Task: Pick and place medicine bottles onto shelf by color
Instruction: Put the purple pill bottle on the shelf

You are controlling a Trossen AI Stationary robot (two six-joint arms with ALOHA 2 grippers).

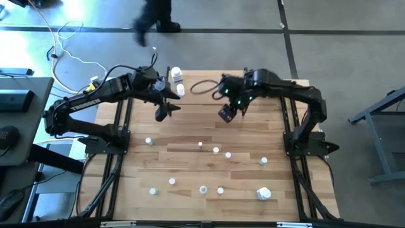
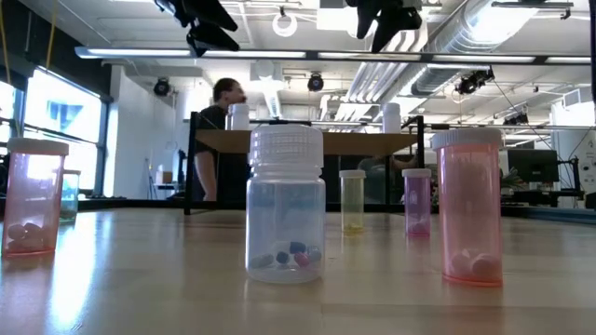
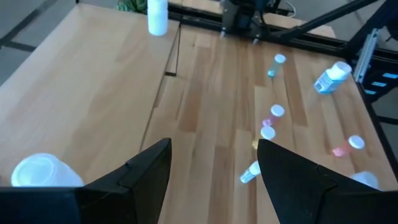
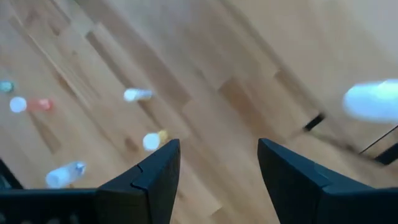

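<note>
Bottles (image 1: 215, 150) lie scattered well below both raised hands, left (image 1: 166, 112) and right (image 1: 226, 114), fingers apart.

- From overhead the medicine bottles (image 1: 216, 150) scattered over the near half of the table (image 1: 190, 164) are just white specks, so I can't read cap colours on most of them.
- Low view cuts my arms off at the top edge, only dark bits of them show.
- The pink bottle (image 2: 31, 197) at the left edge there is wholly in frame.
- My right wrist view is smeared; the white blob (image 4: 372, 101) near the shelf leg (image 4: 315, 121) can't be made out.
- A white cap (image 3: 41, 171) sits half behind my left finger (image 3: 134, 180).
- The person (image 1: 155, 16) beyond the table's far edge is blurred.
</note>
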